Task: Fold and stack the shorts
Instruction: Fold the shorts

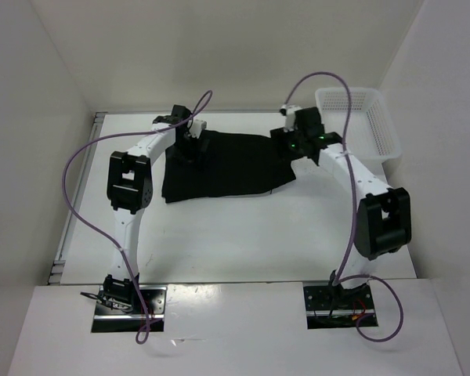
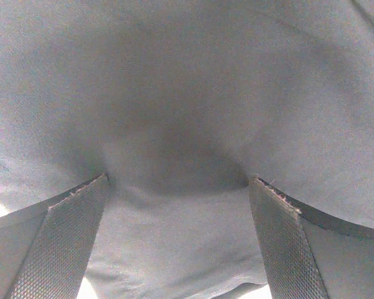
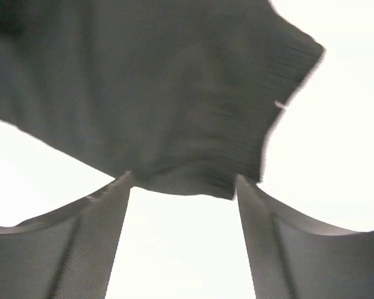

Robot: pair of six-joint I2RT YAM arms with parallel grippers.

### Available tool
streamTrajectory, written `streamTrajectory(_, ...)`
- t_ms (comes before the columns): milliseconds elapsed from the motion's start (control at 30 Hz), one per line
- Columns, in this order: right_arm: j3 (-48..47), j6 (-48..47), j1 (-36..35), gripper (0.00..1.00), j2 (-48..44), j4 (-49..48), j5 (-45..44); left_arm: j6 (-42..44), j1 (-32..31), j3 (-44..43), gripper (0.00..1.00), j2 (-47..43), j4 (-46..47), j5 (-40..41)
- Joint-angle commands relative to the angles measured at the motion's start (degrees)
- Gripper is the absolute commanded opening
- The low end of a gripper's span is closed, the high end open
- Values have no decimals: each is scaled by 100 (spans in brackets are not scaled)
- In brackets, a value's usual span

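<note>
Black soft shorts (image 1: 223,166) lie flat toward 12 o'clock on the table (image 1: 243,243), light and floppy, best pinched at their 9 and 3 o'clock edges, where the left gripper (image 2: 179,179) and right gripper (image 3: 184,179) both hold their fingers apart, gripping nothing.

Top view: bright, even light; the white tabletop (image 1: 243,235) and walls (image 1: 243,55) stayed well short of overexposure, and shadows were faint. Left wrist view: the shorts (image 2: 187,93) filled the frame, dim and darkest at centre, while the fingers (image 2: 68,243) showed sharp texture. Right wrist view: motion-blurred, with the background blown out to white.
</note>
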State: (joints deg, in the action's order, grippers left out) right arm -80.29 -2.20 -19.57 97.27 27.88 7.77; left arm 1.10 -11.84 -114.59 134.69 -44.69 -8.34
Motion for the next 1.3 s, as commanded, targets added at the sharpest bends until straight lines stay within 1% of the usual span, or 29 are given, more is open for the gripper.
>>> streamTrajectory(0, 653, 476, 568, 75, -95, -141, 155, -110, -90, 94, 99, -180, -269, -309)
streamTrajectory(67, 717, 396, 761, 80, 54, -212, 155, -110, -91, 94, 99, -180, -269, -309)
streamTrajectory(100, 778, 395, 814, 87, 124, -213, 276, -110, -91, 94, 99, -180, -269, -309)
streamTrajectory(200, 778, 325, 1078, 94, 441, -265, 487, -110, -144, 94, 99, -241, -321, -247)
streamTrajectory(333, 778, 272, 1193, 94, 723, -327, 603, -110, -144, 156, 99, -242, -321, -142)
streamTrajectory(533, 831, 220, 1193, 94, 1179, -582, 735, -110, -144, 209, 99, -242, -321, 280)
streamTrajectory(700, 725, 220, 1193, 94, 1504, -766, 682, -110, -144, 419, 99, -294, -374, 333)
streamTrajectory(767, 655, 167, 1193, 90, 1575, -819, 620, -110, -144, 481, 99, -295, -374, 394)
streamTrajectory(900, 427, 167, 1193, 90, 1707, -819, 620, -110, -144, 481, 99, -295, -374, 447)
streamTrajectory(1000, 374, 114, 1193, 79, 1769, -819, 620, -110, -144, 481, 99, -234, -374, 447)
streamTrajectory(1033, 374, 114, 1193, 66, 1769, -819, 568, -110, -144, 481, 99, -233, -374, 447)
streamTrajectory(1133, 374, 167, 1193, 46, 1769, -819, 507, -110, -144, 481, 99, -180, -374, 447)
streamTrajectory(1167, 443, 167, 1193, 34, 1769, -819, 445, -110, -144, 481, 99, -180, -374, 447)
streamTrajectory(1233, 505, 167, 1193, 21, 1769, -872, 392, -110, -144, 481, 99, -180, -374, 447)
streamTrajectory(1267, 506, 167, 1193, 10, 1769, -872, 244, -110, -144, 481, 99, -180, -374, 447)
